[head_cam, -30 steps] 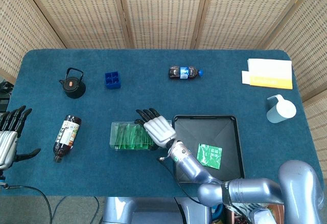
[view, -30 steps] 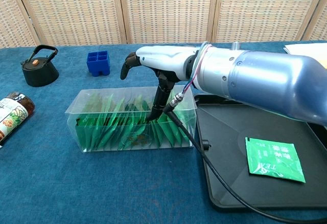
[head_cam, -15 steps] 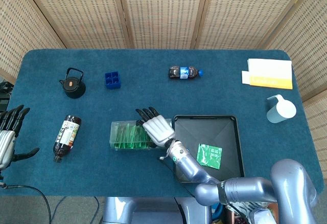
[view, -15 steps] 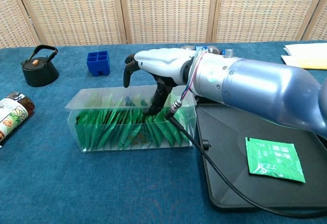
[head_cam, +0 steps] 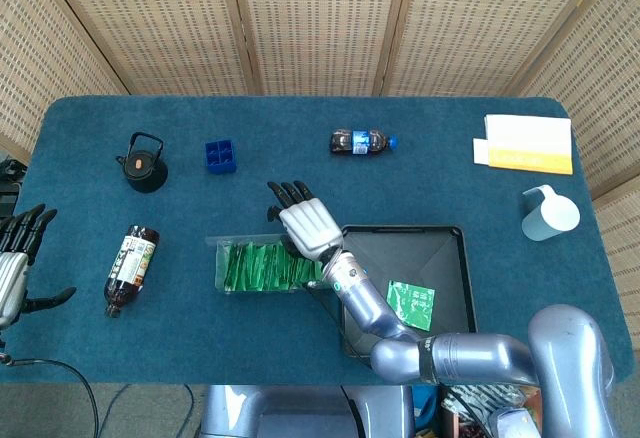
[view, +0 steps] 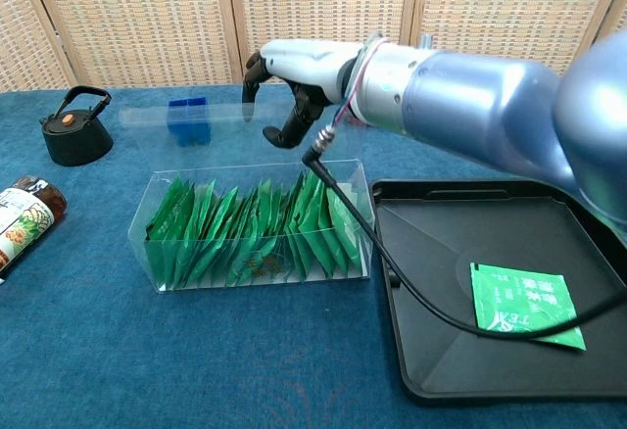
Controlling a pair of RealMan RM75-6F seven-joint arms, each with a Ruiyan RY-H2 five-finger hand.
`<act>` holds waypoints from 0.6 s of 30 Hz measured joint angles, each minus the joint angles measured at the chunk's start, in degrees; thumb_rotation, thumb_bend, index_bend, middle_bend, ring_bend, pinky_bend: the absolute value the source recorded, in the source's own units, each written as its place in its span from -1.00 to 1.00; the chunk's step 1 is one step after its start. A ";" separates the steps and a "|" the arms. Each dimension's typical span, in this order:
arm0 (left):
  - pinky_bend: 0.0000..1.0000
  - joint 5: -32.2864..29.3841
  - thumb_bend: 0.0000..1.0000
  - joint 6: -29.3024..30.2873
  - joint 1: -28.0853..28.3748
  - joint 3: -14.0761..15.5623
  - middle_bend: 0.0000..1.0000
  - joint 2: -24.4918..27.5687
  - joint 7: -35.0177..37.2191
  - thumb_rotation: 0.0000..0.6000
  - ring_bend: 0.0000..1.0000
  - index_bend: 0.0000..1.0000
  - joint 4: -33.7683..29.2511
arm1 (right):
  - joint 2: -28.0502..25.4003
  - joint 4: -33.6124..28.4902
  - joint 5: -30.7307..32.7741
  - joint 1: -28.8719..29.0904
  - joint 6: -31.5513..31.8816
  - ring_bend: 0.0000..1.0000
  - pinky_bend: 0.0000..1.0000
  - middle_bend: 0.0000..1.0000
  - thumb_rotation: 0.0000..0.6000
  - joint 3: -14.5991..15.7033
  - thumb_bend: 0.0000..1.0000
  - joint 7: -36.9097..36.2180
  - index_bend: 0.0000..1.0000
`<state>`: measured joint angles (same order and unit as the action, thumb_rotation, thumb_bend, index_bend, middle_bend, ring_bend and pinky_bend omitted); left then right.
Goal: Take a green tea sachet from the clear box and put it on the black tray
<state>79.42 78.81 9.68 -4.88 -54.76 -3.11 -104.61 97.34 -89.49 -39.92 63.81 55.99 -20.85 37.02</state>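
Green foil tea sachets (head_cam: 268, 266) stand packed on edge in the clear plastic box (head_cam: 214, 270), which in the head view lies just under and to the left of the right hand (head_cam: 308, 228); the black plastic tray (head_cam: 450, 243) sits on that hand's other side with one flat green sachet (head_cam: 410, 304) already lying in it. The left hand (head_cam: 12, 263) hangs far off at the tabletop edge, fingers spread and holding nothing. In the chest view the right hand (view: 294, 74) is lifted above the box (view: 147, 218), fingers curled in, apparently with no sachet between them. The sachets (view: 257, 233) look thin, light, slick and easily crumpled; pinching one projecting top edge seems best.
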 measured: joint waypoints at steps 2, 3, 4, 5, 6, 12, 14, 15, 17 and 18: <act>-1.00 -0.18 -0.94 -0.25 0.13 -0.06 -1.00 0.03 0.21 1.00 -1.00 -1.00 0.12 | -0.14 0.40 1.35 0.63 0.04 -1.00 -1.00 -1.00 1.00 -0.68 0.32 0.44 -0.25; -1.00 -0.28 -0.94 -0.39 0.18 -0.08 -1.00 0.04 0.33 1.00 -1.00 -1.00 0.17 | -0.16 0.65 2.04 0.91 0.04 -1.00 -1.00 -1.00 1.00 -0.95 0.32 0.64 -0.25; -1.00 -0.43 -0.94 -0.58 0.26 -0.12 -1.00 0.05 0.50 1.00 -1.00 -1.00 0.25 | -0.16 0.94 2.83 1.21 0.02 -1.00 -1.00 -1.00 1.00 -1.21 0.32 0.86 -0.25; -1.00 -0.54 -0.93 -0.73 0.31 -0.13 -1.00 0.06 0.61 1.00 -1.00 -1.00 0.31 | -0.13 1.39 4.02 1.65 0.00 -1.00 -1.00 -1.00 1.00 -1.56 0.32 1.17 -0.25; -1.00 -0.63 -0.93 -0.88 0.37 -0.14 -1.00 0.06 0.74 1.00 -1.00 -1.00 0.37 | -0.05 1.84 4.95 2.01 0.00 -1.00 -1.00 -1.00 1.00 -1.83 0.32 1.40 -0.25; -1.00 -1.29 -0.94 -1.97 0.87 -0.27 -1.00 0.07 1.55 1.00 -1.00 -1.00 0.93 | 1.79 8.11 10.84 4.48 0.72 -1.00 -1.00 -1.00 1.00 -3.34 0.33 3.03 -0.25; -1.00 -1.48 -0.94 -2.29 1.03 -0.32 -1.00 0.11 1.85 1.00 -1.00 -1.00 1.12 | 2.54 9.92 13.29 5.23 0.94 -1.00 -1.00 -1.00 1.00 -3.62 0.33 3.79 -0.25; -1.00 -1.51 -0.94 -2.38 1.08 -0.32 -1.00 0.13 1.92 1.00 -1.00 -1.00 1.16 | 2.84 10.51 14.22 5.52 1.01 -1.00 -1.00 -1.00 1.00 -3.71 0.33 4.06 -0.25; -1.00 -1.49 -0.94 -2.48 1.15 -0.28 -1.00 0.15 1.98 1.00 -1.00 -1.00 1.20 | 3.49 11.43 15.61 6.13 1.07 -1.00 -1.00 -1.00 1.00 -3.82 0.33 4.46 -0.25; -1.00 -1.44 -0.94 -2.48 1.16 -0.26 -1.00 0.15 1.97 1.00 -1.00 -1.00 1.21 | 3.63 11.59 15.77 6.27 1.07 -1.00 -1.00 -1.00 1.00 -3.79 0.33 4.50 -0.25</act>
<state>77.98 76.33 10.84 -5.14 -54.61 -1.14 -103.40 100.97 -77.90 -24.15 70.07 57.06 -24.64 41.53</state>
